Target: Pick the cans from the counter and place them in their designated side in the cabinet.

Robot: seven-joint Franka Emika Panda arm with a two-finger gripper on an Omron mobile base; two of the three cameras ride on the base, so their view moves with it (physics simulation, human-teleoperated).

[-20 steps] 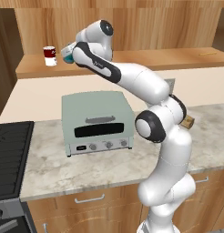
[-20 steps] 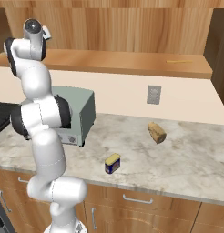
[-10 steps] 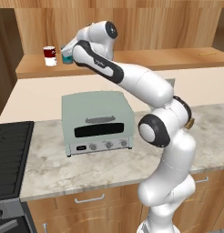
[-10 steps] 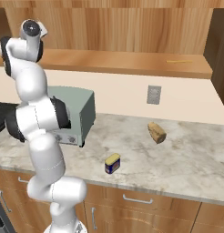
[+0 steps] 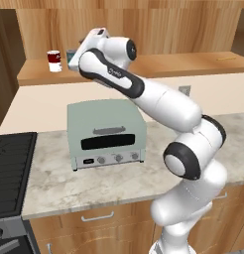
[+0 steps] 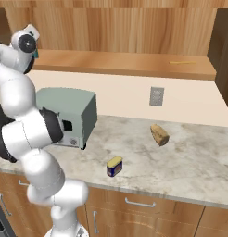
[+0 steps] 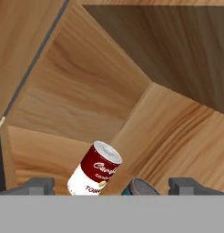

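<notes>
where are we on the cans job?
Done: the teal can stands on the cabinet shelf beside the red-and-white can. In hand: nothing; the claw is open around the teal can. Left: the dark blue can on the counter.

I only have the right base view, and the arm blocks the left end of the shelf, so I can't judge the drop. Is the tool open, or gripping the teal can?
Observer: Open. In the hand view the tool has its fingers spread wide, and the teal can sits between them, touching neither.
Operator: Is anything else standing close to it?
Observer: Yes. A red-and-white can stands upright right beside it on the cabinet shelf. In the left base view it is on the teal can's left.
</notes>
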